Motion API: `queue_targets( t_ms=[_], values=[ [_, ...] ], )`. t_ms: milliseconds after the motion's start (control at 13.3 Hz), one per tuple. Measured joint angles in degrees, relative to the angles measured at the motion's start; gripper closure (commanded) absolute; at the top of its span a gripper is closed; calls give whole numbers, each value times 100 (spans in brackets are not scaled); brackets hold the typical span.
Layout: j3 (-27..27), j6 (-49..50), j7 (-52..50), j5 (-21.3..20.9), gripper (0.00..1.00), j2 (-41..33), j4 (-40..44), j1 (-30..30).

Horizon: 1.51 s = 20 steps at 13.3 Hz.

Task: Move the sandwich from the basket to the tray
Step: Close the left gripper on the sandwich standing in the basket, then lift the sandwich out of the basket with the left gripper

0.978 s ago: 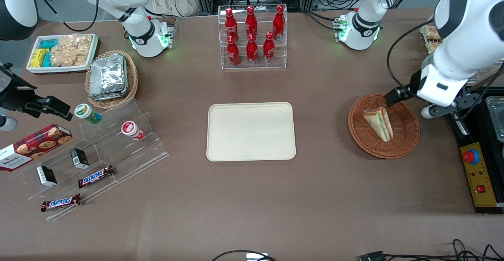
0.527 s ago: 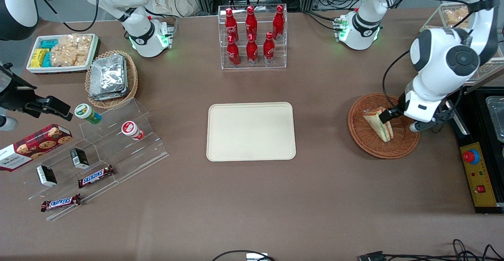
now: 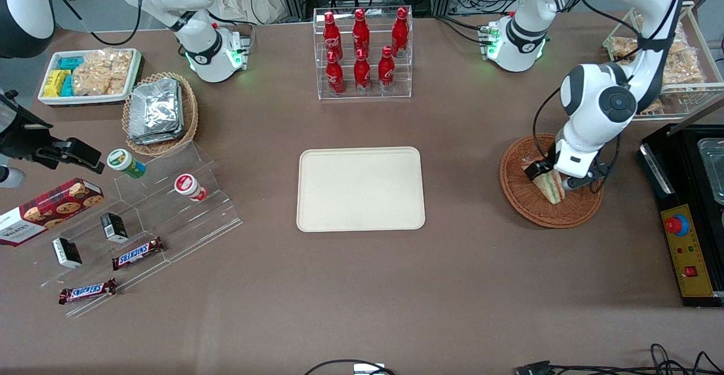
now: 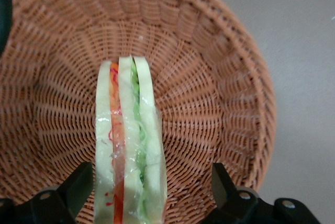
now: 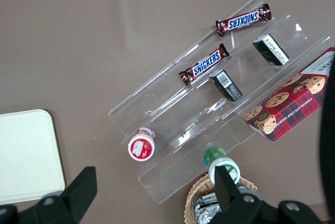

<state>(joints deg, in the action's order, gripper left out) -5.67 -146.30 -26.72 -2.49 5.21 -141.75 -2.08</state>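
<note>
Your pincer (image 3: 547,175) sits just above the basket (image 3: 582,208), fingers spread wide astride the upright sandwich (image 4: 130,145), not gripping it.

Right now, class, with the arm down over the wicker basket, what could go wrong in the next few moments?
1. The gripper is open, with its fingers either side of the sandwich, which sits off-centre between them; closing might tip it.
2. The sandwich is soft and film-wrapped, so it may squash or slip.
3. A low lift could snag the basket rim on the way to the tray.

Front view overhead, wide; left wrist close above basket (image 4: 220,77), gripper (image 4: 149,192) straddling sandwich (image 4: 128,145).
</note>
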Motion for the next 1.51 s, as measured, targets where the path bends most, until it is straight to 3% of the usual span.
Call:
queue_targets(
  t_ms=[75,151,226,301,376,828,1204,1355,1505],
  values=[
    [0,-9,-1,-14,0,68,-12,0],
    [0,-14,-1,-55,10,116,-15,0],
    [0,-18,-5,-89,48,153,-15,0],
    [0,-22,-6,-104,77,180,-15,0],
    [0,-23,-6,-122,87,191,-15,0],
    [5,313,-6,-185,88,-10,61,-6],
    [-49,3093,149,-198,85,-1507,1123,42],
    [-177,4548,177,-181,84,-1692,2183,105],
    [-489,5490,179,-133,78,-1545,3238,155]
  ],
)
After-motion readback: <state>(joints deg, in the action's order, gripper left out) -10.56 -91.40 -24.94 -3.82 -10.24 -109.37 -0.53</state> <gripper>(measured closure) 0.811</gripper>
